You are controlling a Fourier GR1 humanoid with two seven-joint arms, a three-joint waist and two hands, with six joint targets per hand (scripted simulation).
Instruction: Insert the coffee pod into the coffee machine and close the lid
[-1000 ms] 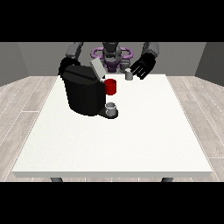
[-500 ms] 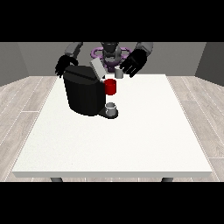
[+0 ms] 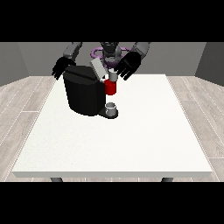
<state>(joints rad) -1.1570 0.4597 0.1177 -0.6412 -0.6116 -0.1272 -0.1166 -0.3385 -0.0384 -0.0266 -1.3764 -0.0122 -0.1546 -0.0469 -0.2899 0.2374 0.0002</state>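
A black coffee machine is standing on the white counter, its grey lid tilting up and open. The grey coffee pod is held just above the red holder (a small grey cup is resting on the drip tray below). The hand at the view's right is hovering just beside the red holder, fingers holding the pod. The hand at the view's left is hanging behind the machine, fingers relaxed.
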